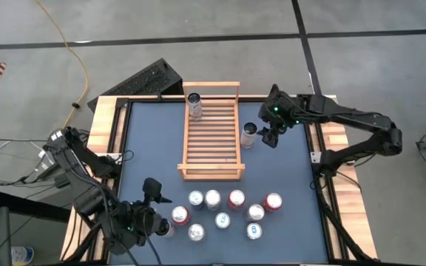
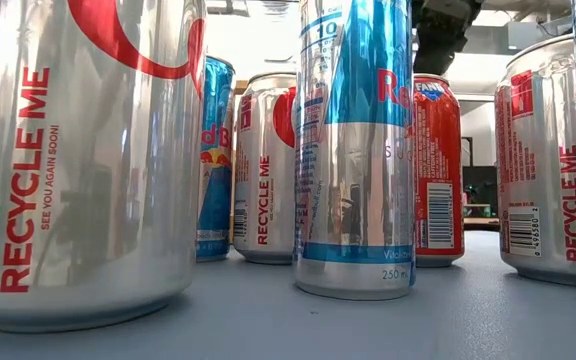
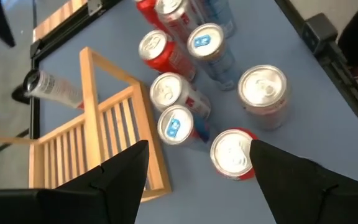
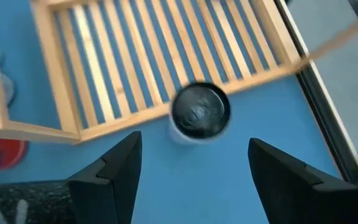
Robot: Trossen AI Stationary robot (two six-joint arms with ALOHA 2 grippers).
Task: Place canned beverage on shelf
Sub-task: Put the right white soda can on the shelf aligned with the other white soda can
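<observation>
The light-wood slatted shelf (image 1: 211, 129) lies flat in the middle of the blue table. A slim silver can (image 1: 194, 105) stands on its slats at the far left corner. Another can with a dark top (image 4: 200, 112) stands on the table against the shelf's right long side (image 1: 249, 135). My right gripper (image 4: 194, 140) hovers open just right of it (image 1: 270, 135), fingers short of the can. My left gripper (image 3: 197, 149) hangs open above the can cluster at the near edge (image 1: 152, 192), over a red-sided can (image 3: 234, 154), clear of it.
Several red, silver and blue cans (image 1: 224, 210) stand close together near the table's front edge and fill the low view (image 2: 353, 150). A black wedge-shaped box lies beyond the far left corner. Wooden frame rails (image 1: 109, 125) border the table.
</observation>
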